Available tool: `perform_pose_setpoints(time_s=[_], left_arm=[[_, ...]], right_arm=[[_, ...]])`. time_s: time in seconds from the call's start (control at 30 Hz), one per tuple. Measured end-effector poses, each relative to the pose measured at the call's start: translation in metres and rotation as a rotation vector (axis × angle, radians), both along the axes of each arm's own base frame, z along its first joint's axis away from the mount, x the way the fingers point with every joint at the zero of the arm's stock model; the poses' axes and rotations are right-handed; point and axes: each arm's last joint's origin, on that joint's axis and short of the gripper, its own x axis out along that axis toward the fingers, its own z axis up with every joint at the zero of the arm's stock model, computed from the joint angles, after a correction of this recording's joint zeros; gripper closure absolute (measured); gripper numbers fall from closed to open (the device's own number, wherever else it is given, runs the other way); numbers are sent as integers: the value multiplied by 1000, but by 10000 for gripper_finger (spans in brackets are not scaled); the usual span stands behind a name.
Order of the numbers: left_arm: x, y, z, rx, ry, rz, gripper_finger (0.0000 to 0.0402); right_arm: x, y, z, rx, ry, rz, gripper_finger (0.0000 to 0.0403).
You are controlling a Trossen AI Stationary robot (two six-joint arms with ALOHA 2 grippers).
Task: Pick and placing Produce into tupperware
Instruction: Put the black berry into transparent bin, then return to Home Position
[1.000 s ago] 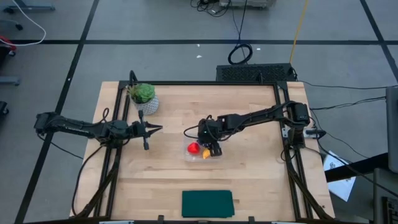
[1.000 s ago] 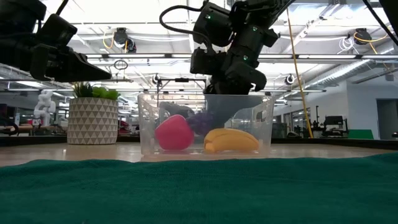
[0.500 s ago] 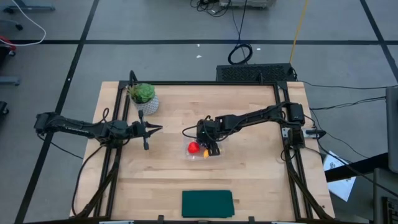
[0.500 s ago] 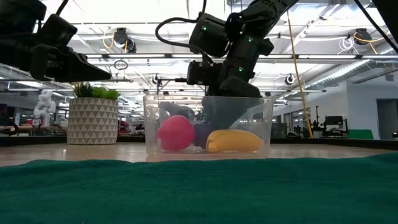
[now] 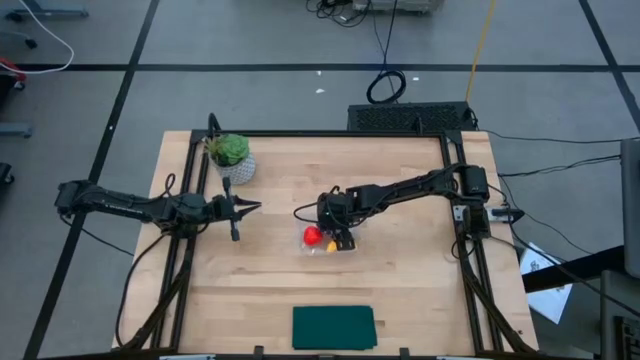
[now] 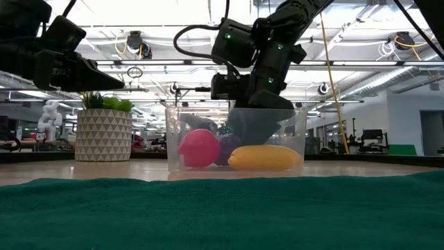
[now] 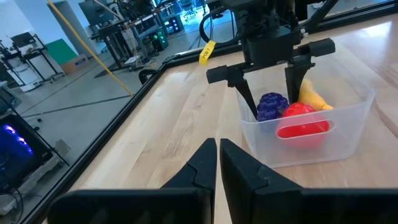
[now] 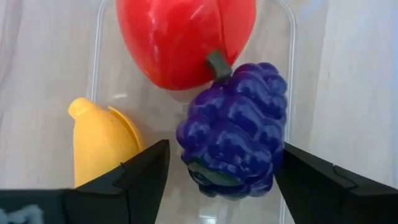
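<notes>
The clear tupperware (image 5: 303, 250) stands mid-table. On its floor lie the yellow banana (image 8: 102, 143), the round red fruit (image 8: 186, 37) and the dark purple lumpy piece (image 8: 236, 143); they also show in the low view, banana (image 6: 263, 157), red fruit (image 6: 198, 148), purple piece (image 6: 229, 147). My right gripper (image 7: 273, 112) is open and points down into the tupperware, one finger on each side of the purple piece; whether a finger touches it, I cannot tell. My left gripper (image 5: 255, 207) is shut and empty, held above the table left of the tupperware.
A green leafy plant in a white patterned pot (image 5: 230, 155) stands at the far left. A dark green flat rectangle (image 5: 333, 327) lies at the near edge. Bare wood lies between the tupperware and the table's right edge.
My right gripper has gone down into the tupperware. The purple piece now lies lower, on the tupperware's floor beside the red fruit. The tupperware with its fruit has slid slightly toward the table's right edge.
</notes>
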Motion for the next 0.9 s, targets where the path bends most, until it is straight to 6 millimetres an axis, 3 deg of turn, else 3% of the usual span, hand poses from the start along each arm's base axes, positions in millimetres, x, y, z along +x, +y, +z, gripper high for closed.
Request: perform_pose_setpoints(time_s=[0.2, 0.7, 0.9], left_arm=[[0, 0, 0, -3, 0, 1, 376], [0, 0, 0, -4, -1, 1, 376], [0, 0, 0, -5, 0, 1, 376]], right_arm=[[0, 0, 5, -7, -19, -3, 134], [-6, -2, 44, -58, -136, -31, 136], [-10, -2, 56, -80, -162, -42, 165]])
